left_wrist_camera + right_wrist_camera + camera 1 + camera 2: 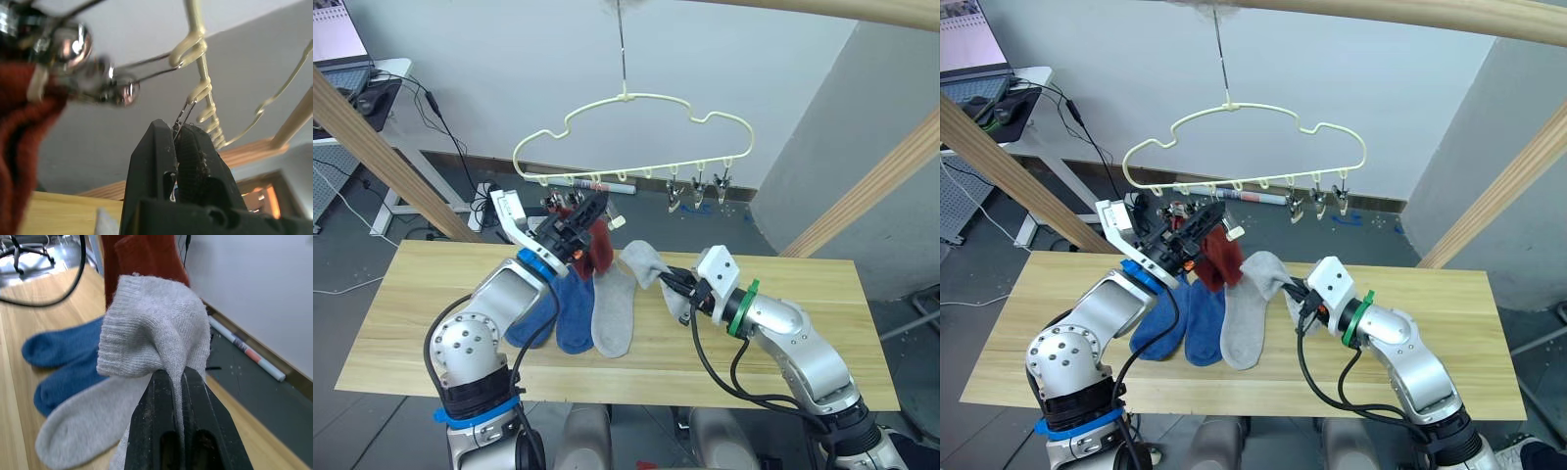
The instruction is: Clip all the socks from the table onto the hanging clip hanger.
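While my right end effector [658, 277] sits low in the middle of the frame, its two black fingers are clamped together on a soft light grey knit ankle sock [644, 262], lifted by its cuff clear of the long light wooden plank surface [783, 304]. Just to the left of it, lower centre, three more socks lie flat side by side on the surface: a second light grey sock [614, 311] and two blue knit socks [576, 311], the grey one touching the nearer blue.

Higher and further back, left of centre, my left end effector [590, 211] has its fingers pinched shut on one of the small metal clips [183, 113] of the pale yellow wavy wire clip hanger [636, 137], which hangs by its long hook in the upper middle. Rust red knit socks [593, 245] hang from the clips just beside that grip; I cannot tell whether there are one or two of them.

I judge the step in hand to be clipping the first grey sock: red done, grey in hand, three left on the surface. Next I need to keep the clip squeezed open, raise the cuff up and left into its mouth, and let go with my left before my right. The hanger swings freely, so a nudge could spoil the alignment.
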Controlling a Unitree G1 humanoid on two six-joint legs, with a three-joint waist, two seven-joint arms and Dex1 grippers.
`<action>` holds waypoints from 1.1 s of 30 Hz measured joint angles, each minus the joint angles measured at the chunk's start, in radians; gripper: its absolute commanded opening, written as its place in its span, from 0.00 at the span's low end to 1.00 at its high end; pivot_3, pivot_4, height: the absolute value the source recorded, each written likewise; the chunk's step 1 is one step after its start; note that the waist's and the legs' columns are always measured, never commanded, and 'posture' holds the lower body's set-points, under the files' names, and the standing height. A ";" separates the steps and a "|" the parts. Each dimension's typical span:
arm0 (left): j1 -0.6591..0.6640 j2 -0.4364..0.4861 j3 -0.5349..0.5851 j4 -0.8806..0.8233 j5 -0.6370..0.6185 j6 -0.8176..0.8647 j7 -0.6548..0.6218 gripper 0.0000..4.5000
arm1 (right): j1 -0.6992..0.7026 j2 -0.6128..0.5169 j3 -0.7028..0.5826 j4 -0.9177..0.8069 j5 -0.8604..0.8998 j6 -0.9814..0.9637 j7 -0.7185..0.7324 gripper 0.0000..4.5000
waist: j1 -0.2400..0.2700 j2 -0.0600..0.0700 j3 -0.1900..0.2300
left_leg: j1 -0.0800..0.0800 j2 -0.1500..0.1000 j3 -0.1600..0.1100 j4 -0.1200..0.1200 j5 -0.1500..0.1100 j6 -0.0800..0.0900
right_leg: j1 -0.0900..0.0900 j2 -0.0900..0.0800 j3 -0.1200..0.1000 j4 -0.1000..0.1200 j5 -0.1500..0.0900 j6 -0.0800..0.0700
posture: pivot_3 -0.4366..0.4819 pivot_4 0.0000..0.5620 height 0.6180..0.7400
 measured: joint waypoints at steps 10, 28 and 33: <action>0.018 0.041 -0.058 0.013 -0.170 -0.051 0.110 0.01 | -0.019 0.020 -0.020 -0.029 0.071 0.008 0.005 0.00 | 0.001 0.000 0.000 | 0.000 0.000 0.000 -0.001 0.000 0.000 | -0.001 0.000 0.000 -0.001 0.000 0.000 | 0.54 0.54 1.00; 0.056 0.115 -0.118 -0.003 -0.226 -0.153 0.111 0.01 | -0.014 -0.011 -0.043 -0.077 0.148 0.008 0.038 0.00 | 0.003 0.000 0.000 | -0.001 0.000 0.001 -0.002 0.000 0.000 | -0.001 0.000 0.001 -0.002 0.000 0.000 | 0.55 0.53 1.00; 0.058 0.120 -0.129 -0.003 -0.236 -0.170 0.111 0.01 | -0.019 -0.002 -0.040 -0.079 0.149 0.008 0.036 0.00 | 0.003 0.000 0.000 | -0.001 0.000 0.001 -0.003 0.000 0.000 | -0.002 0.000 0.001 -0.002 0.000 0.000 | 0.55 0.53 1.00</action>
